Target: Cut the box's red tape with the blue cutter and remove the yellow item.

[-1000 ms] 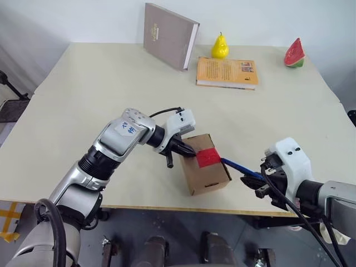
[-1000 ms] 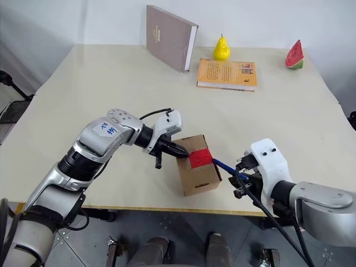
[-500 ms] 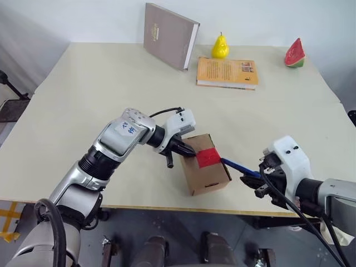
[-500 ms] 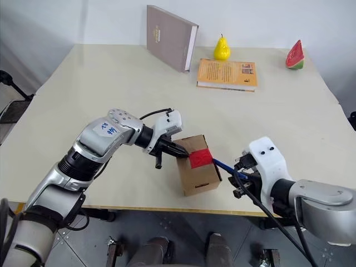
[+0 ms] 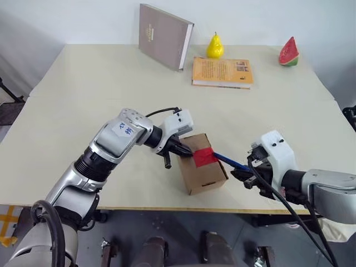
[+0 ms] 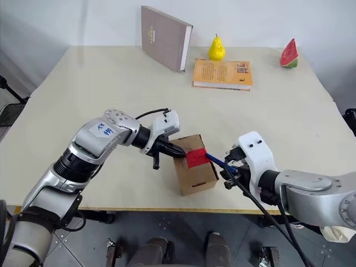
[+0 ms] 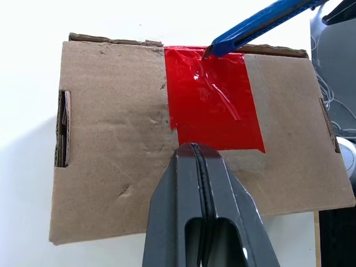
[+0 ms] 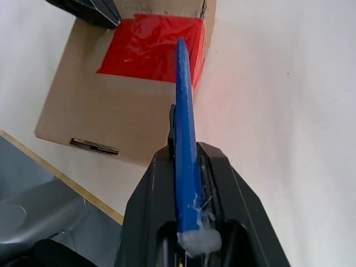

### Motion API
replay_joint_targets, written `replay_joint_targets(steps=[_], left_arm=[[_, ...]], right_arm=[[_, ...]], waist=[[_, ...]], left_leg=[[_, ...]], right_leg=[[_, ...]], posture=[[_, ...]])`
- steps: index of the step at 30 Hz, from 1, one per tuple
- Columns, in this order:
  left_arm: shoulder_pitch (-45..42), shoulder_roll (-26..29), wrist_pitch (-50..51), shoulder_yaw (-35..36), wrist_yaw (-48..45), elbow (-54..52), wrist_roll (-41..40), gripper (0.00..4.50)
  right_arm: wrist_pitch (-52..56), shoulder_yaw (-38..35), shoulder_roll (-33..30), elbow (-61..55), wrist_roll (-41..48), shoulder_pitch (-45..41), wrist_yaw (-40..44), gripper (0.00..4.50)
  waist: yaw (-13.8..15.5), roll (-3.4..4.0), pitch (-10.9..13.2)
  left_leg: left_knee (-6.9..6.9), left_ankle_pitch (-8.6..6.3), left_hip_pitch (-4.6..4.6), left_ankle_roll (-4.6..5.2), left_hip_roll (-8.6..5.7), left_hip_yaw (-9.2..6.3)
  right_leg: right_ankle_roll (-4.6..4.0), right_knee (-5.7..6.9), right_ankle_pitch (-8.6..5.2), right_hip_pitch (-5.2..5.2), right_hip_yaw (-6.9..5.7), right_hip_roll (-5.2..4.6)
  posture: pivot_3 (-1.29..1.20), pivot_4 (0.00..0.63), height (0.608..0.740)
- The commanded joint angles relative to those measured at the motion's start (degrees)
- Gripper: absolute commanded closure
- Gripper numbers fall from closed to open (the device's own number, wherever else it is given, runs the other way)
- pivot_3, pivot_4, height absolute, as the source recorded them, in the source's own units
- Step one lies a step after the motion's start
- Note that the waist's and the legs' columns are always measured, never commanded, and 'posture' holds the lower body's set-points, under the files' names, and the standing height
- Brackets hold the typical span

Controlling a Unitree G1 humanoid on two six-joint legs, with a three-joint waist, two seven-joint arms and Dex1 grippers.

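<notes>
The small brown box [image 5: 203,172] stands near the table's front edge, with the red tape [image 5: 203,157] across its closed top. My left gripper [image 7: 193,149] is shut, and its tip rests on the box top at the near edge of the tape. From the right, my right gripper [image 5: 247,177] is shut on the blue cutter [image 5: 231,162]. The cutter's blade tip [image 7: 208,53] touches the tape at the box's right top edge. In the right wrist view the cutter [image 8: 184,111] points along the fingers onto the tape [image 8: 150,50]. The yellow item is hidden.
At the back of the table a grey-brown book [image 5: 164,34] stands on edge. Beside it are a yellow pear [image 5: 214,45], a flat orange book [image 5: 221,72] and a watermelon slice [image 5: 288,52]. The box sits close to the table's front edge [image 5: 167,207].
My right gripper has moved a little left toward the box, bringing the cutter's tip onto the tape's edge. The left gripper stayed on the box. The camera shifted slightly.
</notes>
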Motion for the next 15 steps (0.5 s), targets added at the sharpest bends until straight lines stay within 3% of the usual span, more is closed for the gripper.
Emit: replay_joint_targets(steps=[1,6,15], left_arm=[[1.1,0.1,0.8,-1.9,0.1,-0.2,0.4,4.5],[1.0,0.1,0.7,-1.9,0.1,0.0,0.4,4.5],[0.8,-0.3,0.0,-2.1,-0.1,0.9,0.6,4.5]], right_arm=[[1.8,1.4,1.1,0.5,0.6,-0.8,-1.5,4.35],[2.3,1.1,2.3,0.9,0.7,-0.6,-3.4,4.35],[-0.3,-12.5,-3.9,-4.1,1.1,14.9,-0.5,4.35]], waist=[[0.0,0.0,0.0],[-0.1,0.0,0.0],[0.1,0.0,0.0]], left_leg=[[0.0,0.0,0.01,0.0,0.0,0.0],[0.0,0.0,0.03,0.0,0.0,0.01],[0.01,-0.01,-0.04,0.02,-0.02,-0.01]], right_leg=[[0.0,0.01,0.0,0.0,0.0,0.0],[0.0,0.04,0.0,0.0,0.01,0.0],[0.0,0.2,0.0,0.0,-0.02,-0.01]], posture=[[0.0,0.15,0.74],[0.0,0.15,0.74],[0.0,0.15,0.74]])
